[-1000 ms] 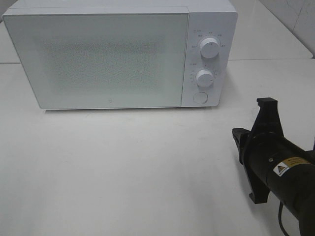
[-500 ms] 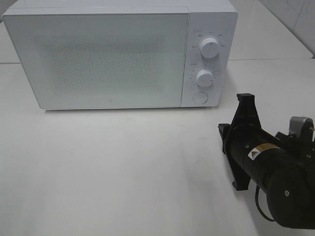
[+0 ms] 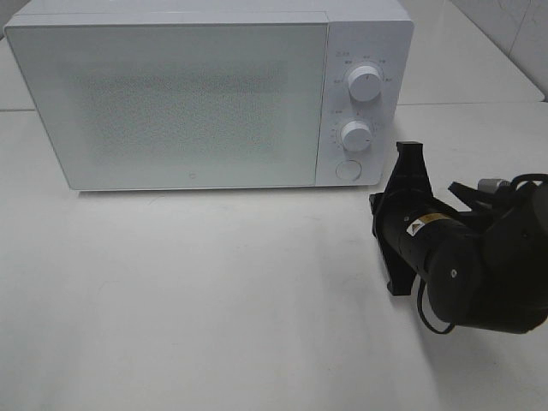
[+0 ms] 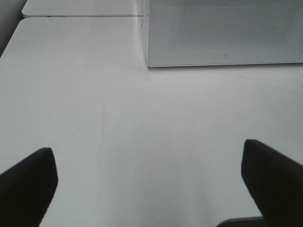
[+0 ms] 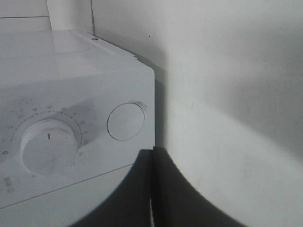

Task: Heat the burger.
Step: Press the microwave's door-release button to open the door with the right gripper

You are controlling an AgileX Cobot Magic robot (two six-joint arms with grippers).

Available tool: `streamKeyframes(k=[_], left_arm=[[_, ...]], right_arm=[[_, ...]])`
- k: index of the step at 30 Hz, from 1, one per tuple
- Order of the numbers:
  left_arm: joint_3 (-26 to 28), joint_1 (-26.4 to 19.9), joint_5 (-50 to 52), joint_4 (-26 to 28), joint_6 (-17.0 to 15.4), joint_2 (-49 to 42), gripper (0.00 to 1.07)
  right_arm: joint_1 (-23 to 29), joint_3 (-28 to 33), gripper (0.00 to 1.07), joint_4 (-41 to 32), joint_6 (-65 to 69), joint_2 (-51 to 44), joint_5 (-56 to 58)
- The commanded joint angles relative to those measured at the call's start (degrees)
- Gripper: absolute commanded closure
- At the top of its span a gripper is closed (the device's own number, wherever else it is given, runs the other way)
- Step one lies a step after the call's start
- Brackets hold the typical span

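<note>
The burger is out of view in every frame. The white microwave (image 3: 171,103) stands at the back of the table with its door closed. My right gripper (image 3: 377,210) is shut with nothing in it, low beside the microwave's front right corner. In the right wrist view its closed fingertips (image 5: 152,158) sit just below the round button (image 5: 125,121) and near the lower dial (image 5: 49,146). My left gripper (image 4: 147,151) is open over bare table, facing the microwave (image 4: 222,28). It does not show in the exterior view.
The control panel carries an upper dial (image 3: 365,84), a lower dial (image 3: 354,135) and a round button (image 3: 348,169). The white table (image 3: 214,291) spreads in front of the microwave. A seam between table tops runs behind it (image 4: 80,15).
My right arm has moved up and left, from the table's right front edge toward the microwave's lower right corner, and has turned. The left gripper stays open.
</note>
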State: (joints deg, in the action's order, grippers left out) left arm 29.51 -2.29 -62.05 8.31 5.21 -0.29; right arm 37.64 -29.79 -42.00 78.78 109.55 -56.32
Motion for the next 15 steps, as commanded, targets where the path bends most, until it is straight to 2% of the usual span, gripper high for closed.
streamKeyframes(k=[1,15], left_arm=[[0.0,-0.2,0.7,-0.1,-0.4,-0.3,0.09],[0.0,-0.2,0.7,-0.1,-0.4,-0.3,0.09]], right_arm=[[-1.8,-3.1,1.07,1.2,-2.2,1.2,0.8],[-5.4,-12.4,1.07,4.1,-4.0,6.6,4.9]])
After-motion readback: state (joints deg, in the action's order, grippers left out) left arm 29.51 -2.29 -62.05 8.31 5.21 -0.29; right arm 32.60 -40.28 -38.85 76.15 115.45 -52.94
